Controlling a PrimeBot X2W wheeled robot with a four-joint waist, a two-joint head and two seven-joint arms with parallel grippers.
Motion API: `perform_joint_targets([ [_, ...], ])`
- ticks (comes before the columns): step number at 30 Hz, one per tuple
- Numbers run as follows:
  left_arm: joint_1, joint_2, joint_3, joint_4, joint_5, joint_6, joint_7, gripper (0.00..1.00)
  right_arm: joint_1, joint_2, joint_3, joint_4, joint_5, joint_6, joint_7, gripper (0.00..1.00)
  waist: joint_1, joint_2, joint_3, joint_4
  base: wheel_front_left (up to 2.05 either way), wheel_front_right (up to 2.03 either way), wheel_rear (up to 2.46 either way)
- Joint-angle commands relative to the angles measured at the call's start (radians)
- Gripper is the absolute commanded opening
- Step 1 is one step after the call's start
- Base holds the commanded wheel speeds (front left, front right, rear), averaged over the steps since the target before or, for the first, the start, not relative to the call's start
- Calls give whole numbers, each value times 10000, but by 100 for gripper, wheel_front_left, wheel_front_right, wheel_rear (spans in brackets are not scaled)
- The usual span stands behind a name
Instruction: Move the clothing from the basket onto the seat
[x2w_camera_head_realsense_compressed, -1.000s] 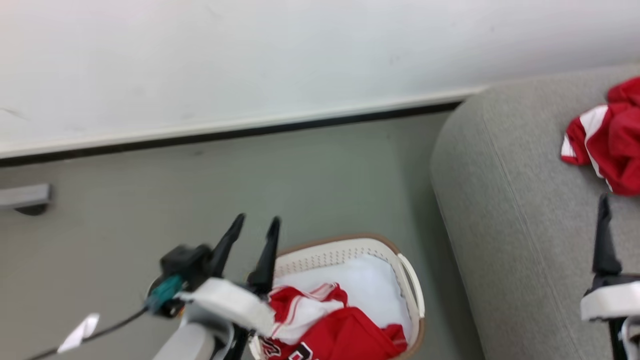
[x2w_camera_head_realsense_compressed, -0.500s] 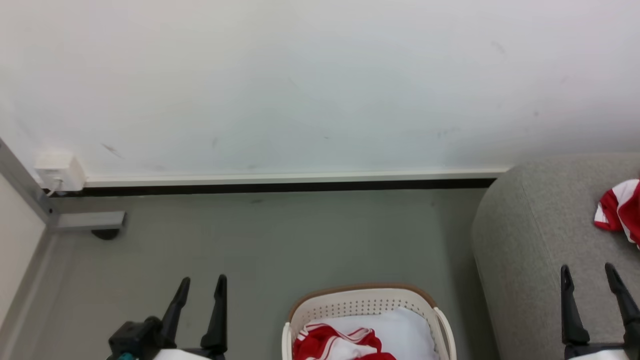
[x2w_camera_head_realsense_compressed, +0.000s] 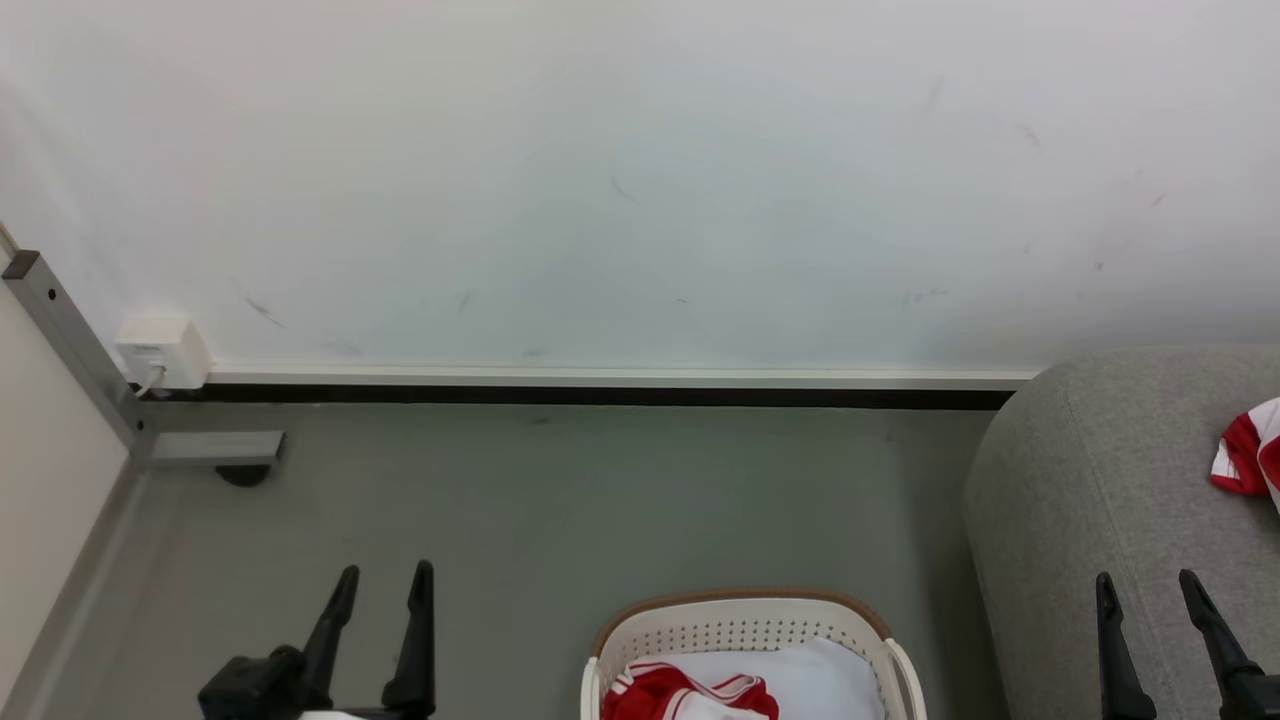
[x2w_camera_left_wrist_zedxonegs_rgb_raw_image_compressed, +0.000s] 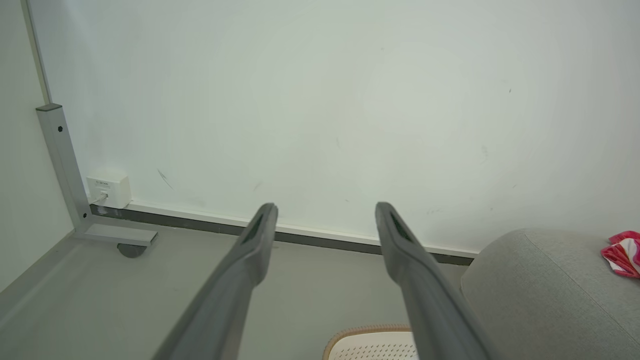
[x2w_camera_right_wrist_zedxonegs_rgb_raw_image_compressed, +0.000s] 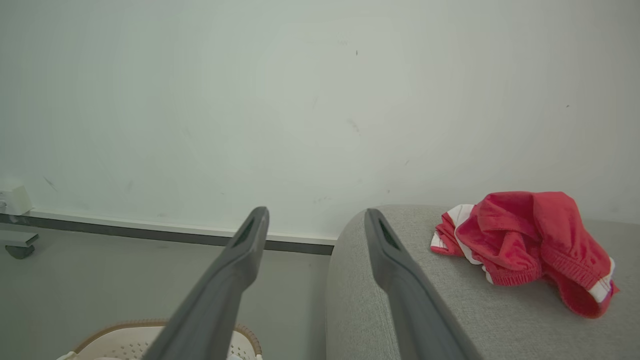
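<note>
Dark fingers: left gripper (x2w_camera_head_realsense_compressed: 386, 570) and right gripper (x2w_camera_head_realsense_compressed: 1145, 580) both spread apart, holding nothing. Between them, low, basket (x2w_camera_head_realsense_compressed: 740, 598) with red clothing (x2w_camera_head_realsense_compressed: 690, 695) inside. 1 red garment (x2w_camera_right_wrist_zedxonegs_rgb_raw_image_compressed: 520, 235) lies on sofa (x2w_camera_head_realsense_compressed: 1100, 480). Risk: shallow pinch on slack cloth may slip, or snag and tip the light basket.

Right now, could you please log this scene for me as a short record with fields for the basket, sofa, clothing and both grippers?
seat: large light-grey fabric sofa
basket: small oval cream plastic laundry basket with brown rim, on the grey floor beside the sofa
clothing in basket: red garment with white stripes, lying on white cloth
clothing on seat: crumpled red garment with white trim
left gripper: open, empty, above the floor
right gripper: open, empty, by the sofa's edge
</note>
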Motion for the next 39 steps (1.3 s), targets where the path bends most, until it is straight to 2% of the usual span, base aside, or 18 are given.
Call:
perform_joint_targets([
  [1,100,-2,48,38,177,-59,-7,100,-5,-6,6,44,44,-22,-2,100,2,-1,17,-24,0,0,0],
  [8,48,-35,166,32,270,-144,-5,100,-273,-6,228,51,103,-22,-2,100,2,-1,188,-340,0,0,0],
  [16,-626,-44,-347,442,437,-213,-5,100,-658,-11,323,-85,-39,-22,-2,100,2,-1,713,-1227,0,0,0],
  [24,-2395,-44,-1499,2352,1102,-223,72,100,-1354,-11,444,-298,135,-22,0,100,2,-1,1853,-2584,0,0,0],
  [31,-4033,-35,-2454,4423,1358,-229,1317,100,-1945,-11,584,-516,469,-22,-2,100,2,-1,3082,-3720,0,0,0],
  [39,-5448,-31,-3197,6717,1472,-50,3093,100,-2524,-6,648,-862,879,-22,-2,100,2,-1,4597,-4318,0,0,0],
])
